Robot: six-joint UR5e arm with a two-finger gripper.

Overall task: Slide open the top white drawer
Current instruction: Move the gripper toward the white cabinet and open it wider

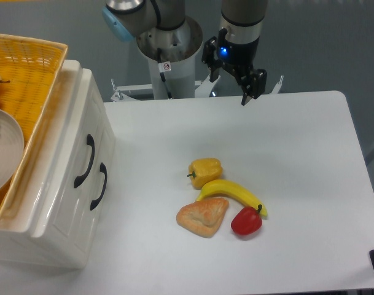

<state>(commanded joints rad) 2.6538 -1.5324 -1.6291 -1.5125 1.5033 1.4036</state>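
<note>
Drawer not yet touched, my hand up at the top centre of the frame.

My hand (pixel 236 83) hangs at the top centre of the frame, above the far edge of the white surface (pixel 297 160), fingers spread wide and holding nothing. The top white drawer (pixel 76 144) sits at the left of the frame, shut flush in the glossy cabinet, its panelled front tilted toward the camera. Its curved black handle (pixel 85 161) stands proud of the front, just above and left of the lower drawer's handle (pixel 99 186), so I judge it the natural place to hook and pull. A yellow wicker basket (pixel 27 67) rests on the cabinet top. The yellow pepper (pixel 205 171), banana (pixel 233 193), bread (pixel 202 216) and red pepper (pixel 246 221) lie clustered mid-surface, well apart from the drawer front.
</note>
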